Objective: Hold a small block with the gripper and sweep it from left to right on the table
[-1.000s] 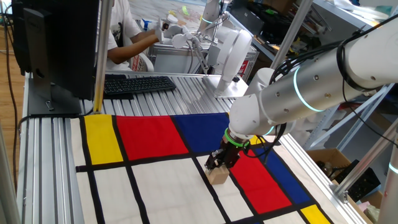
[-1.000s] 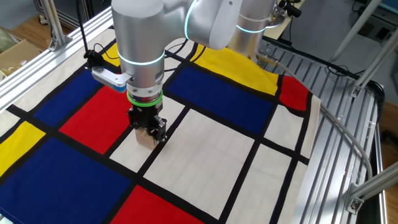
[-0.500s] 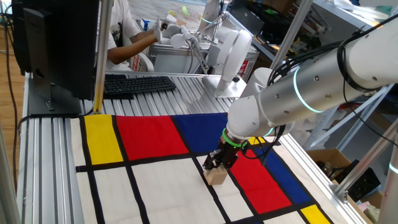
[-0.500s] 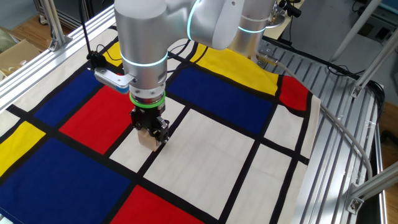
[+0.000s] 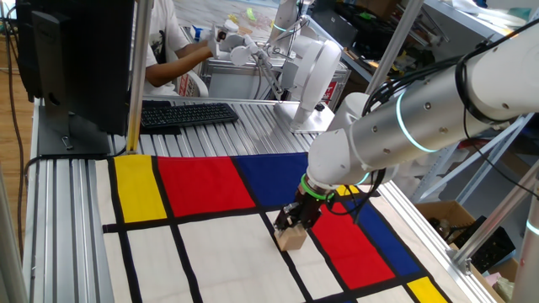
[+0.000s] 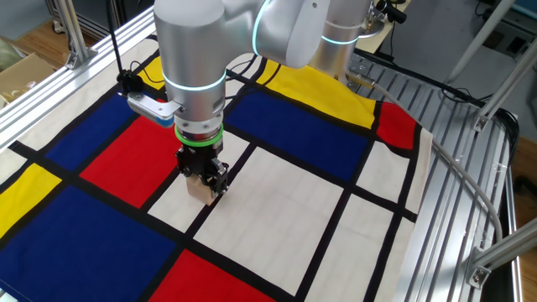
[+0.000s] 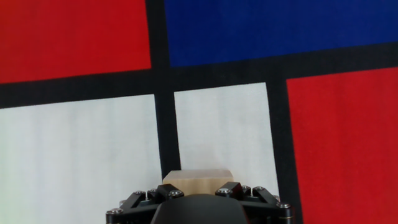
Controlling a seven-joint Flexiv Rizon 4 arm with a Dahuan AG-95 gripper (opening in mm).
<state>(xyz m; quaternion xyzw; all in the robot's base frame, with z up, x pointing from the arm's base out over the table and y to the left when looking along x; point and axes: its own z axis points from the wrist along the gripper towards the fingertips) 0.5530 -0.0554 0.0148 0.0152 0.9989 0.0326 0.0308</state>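
Jaws of your gripper (image 6: 201, 182) are clamped on the small block (image 5: 292, 239), pressing it low against the counter (image 6: 285, 197), on a white patch beside a black line, likely so it can slide sideways.

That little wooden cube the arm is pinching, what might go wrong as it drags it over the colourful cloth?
The small block sits low in the gripper, so it might twist or slip out while dragging. Pressed on the table, whose cover is a loose-looking cloth, it might bunch up the fabric. The cloth's edge lies near bare rails, so a long sweep could run off it.
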